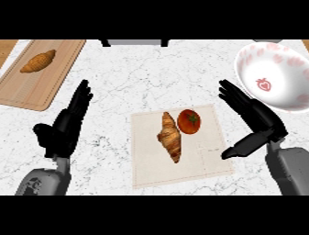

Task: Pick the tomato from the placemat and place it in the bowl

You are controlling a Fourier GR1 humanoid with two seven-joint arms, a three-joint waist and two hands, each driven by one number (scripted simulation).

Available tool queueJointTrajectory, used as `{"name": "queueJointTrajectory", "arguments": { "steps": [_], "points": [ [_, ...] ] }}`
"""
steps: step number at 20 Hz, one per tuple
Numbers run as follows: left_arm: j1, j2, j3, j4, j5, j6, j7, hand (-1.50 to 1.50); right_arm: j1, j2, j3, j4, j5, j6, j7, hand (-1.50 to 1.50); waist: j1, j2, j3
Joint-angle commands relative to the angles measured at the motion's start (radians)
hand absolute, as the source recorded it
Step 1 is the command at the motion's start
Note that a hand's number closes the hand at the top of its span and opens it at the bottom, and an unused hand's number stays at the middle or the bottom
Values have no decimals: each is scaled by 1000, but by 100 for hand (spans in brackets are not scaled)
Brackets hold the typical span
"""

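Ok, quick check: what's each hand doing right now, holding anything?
Left hand: open, fingers straight, holding nothing.
Right hand: open, empty, beside the beige placemat with the round red tomato.

A tomato (189, 121) and croissant (170, 136) lie touching on the placemat (184, 170), between two open hands; the right hand (255, 120) sits just below the strawberry bowl (278, 75).

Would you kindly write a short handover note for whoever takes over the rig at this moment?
Left hand: open, holding nothing, left of the placemat.
Right hand: open, fingers straight, between the placemat and the bowl, holding nothing.
Tomato: on the placemat, next to a croissant.
Bowl: at the far right, nothing in it.
Done: nothing yet.
Left: grasp the tomato, carry it to the bowl, release.
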Motion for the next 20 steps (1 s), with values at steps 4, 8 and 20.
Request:
{"name": "queueJointTrajectory", "arguments": {
  "steps": [4, 8, 20],
  "points": [
    [53, -38, -10, -18, -57, 5, -41, 0, -4, 18, -59, 2, -56, 65, 72, -150, 1, 0, 0],
    [-16, -55, 28, 19, -50, -15, 1, 0, -19, 82, -39, 84, 18, 63, 10, -150, 1, 1, 0],
    [-30, -46, 77, -22, -46, -71, 34, 0, -103, 171, -54, 245, 118, -1, -74, -150, 3, 1, 0]
  ]
}}
